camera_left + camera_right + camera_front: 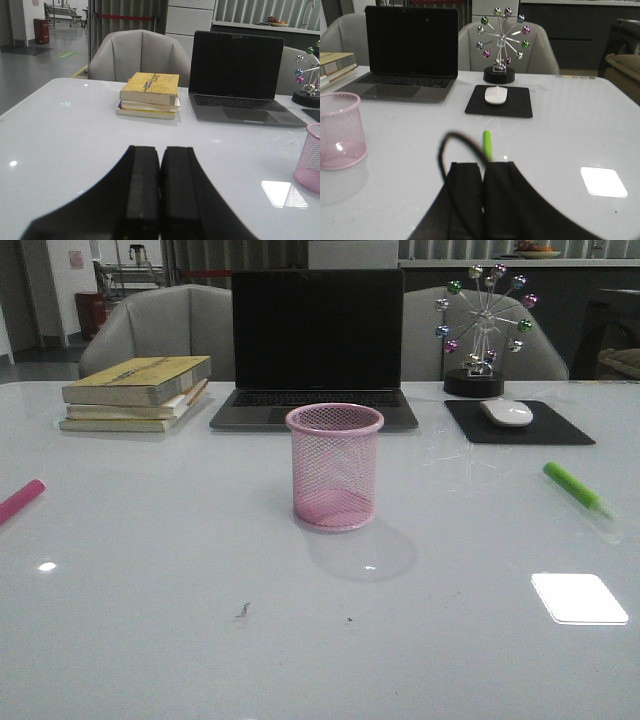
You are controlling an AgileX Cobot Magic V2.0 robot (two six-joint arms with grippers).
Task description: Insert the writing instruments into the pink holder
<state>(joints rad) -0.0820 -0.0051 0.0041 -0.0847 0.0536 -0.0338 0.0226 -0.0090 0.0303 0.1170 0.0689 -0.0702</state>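
Nothing is inserted yet; the pink wire-mesh cylindrical holder (334, 467) stands upright and empty at the table's centre, between the two arms. The left gripper (160, 200) has its jaws pressed together, holding nothing; the hot pink marker pen (20, 501) lies flat near the left table edge, unseen from that wrist. The right gripper (482, 205) is likewise closed and empty; the lime green marker pen (487, 144) lies just beyond its fingertips. Likely next: part the right jaws, descend astride the green pen.
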